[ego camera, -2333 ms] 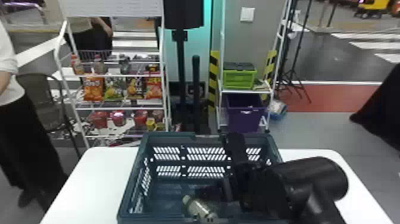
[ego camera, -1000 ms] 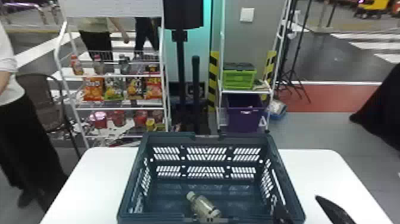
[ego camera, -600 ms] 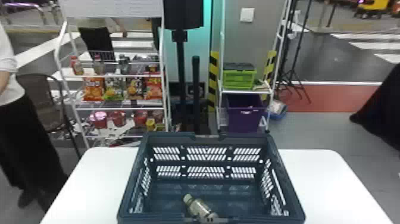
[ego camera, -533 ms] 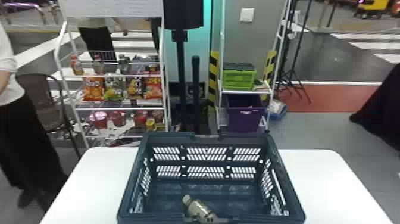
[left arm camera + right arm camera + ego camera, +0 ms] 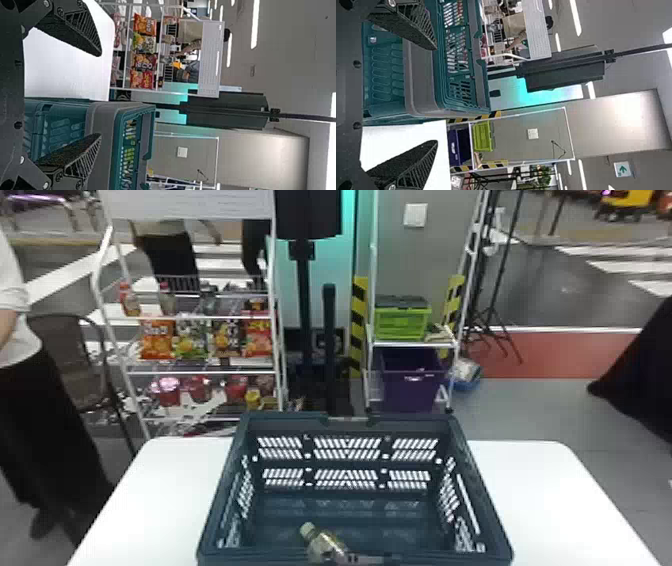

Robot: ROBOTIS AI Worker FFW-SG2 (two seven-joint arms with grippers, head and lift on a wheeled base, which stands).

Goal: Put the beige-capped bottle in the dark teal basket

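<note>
The beige-capped bottle [image 5: 325, 544] lies tilted inside the dark teal basket [image 5: 478, 490], by its near wall, its cap pointing up and left in the head view; the near rim covers its lower end. In the left wrist view my left gripper [image 5: 100, 94] is open, its fingers apart with nothing between them, close to the basket [image 5: 115, 136]. My right gripper [image 5: 437, 95] also stands open and holds nothing in the right wrist view, with the basket [image 5: 440, 75] and white tabletop beyond its fingers.
The white table [image 5: 540, 495] extends on both sides of the basket. Behind it stand a snack shelf [image 5: 200, 370], a black post [image 5: 329, 350] and a rack with a green crate [image 5: 401, 321] and a purple bin [image 5: 411, 382]. A person stands at the left edge.
One arm was over the basket with its gripper near the bottle; it has since drawn back to the right and out of the head view. The bottle stays in the basket, shifted slightly.
</note>
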